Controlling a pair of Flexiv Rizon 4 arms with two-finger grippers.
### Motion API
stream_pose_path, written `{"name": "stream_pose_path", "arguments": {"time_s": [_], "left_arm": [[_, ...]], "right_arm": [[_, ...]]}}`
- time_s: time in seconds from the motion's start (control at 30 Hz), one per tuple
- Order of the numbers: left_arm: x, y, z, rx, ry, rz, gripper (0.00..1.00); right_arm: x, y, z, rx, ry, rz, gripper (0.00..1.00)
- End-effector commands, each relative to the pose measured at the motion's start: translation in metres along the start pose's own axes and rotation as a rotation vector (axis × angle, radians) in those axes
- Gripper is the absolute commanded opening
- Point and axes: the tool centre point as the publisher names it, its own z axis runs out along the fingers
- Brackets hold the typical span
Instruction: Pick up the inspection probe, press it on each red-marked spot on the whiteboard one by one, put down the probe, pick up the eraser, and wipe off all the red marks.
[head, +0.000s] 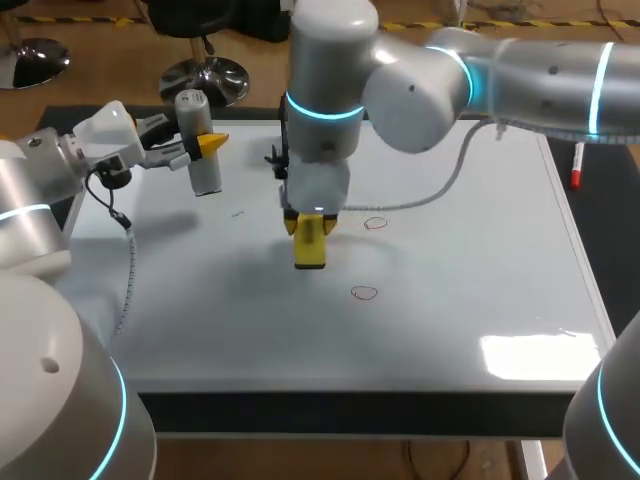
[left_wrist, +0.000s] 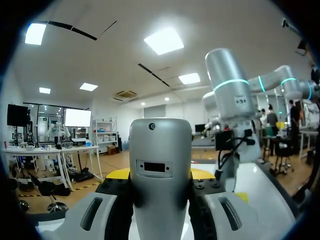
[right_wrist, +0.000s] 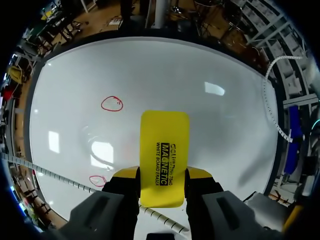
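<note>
Yellow eraser (head: 311, 243) is clamped between both fingers of the right pincer (right_wrist: 162, 176), over the middle of the whiteboard (head: 480, 250). It does not touch the board. Two red marks are on the board: one (head: 375, 224) just beside the eraser toward the right edge, the other (head: 364, 293) closer to the near edge. The left pincer (head: 207, 147) is clamped on the grey probe (head: 204, 172), held roughly upright above the whiteboard near its far left corner.
</note>
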Motion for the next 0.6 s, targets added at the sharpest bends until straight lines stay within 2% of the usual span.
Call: {"name": "stream_pose_path", "arguments": {"time_s": [0.03, 0.6], "left_arm": [[0.000, 0.000, 0.001, 0.003, -0.002, 0.002, 0.00], [0.000, 0.000, 0.001, 0.003, -0.002, 0.002, 0.00]], "right_arm": [[-0.011, -0.002, 0.009, -0.007, 0.020, -0.015, 0.00], [-0.018, -0.004, 0.030, -0.039, -0.001, -0.040, 0.00]]}}
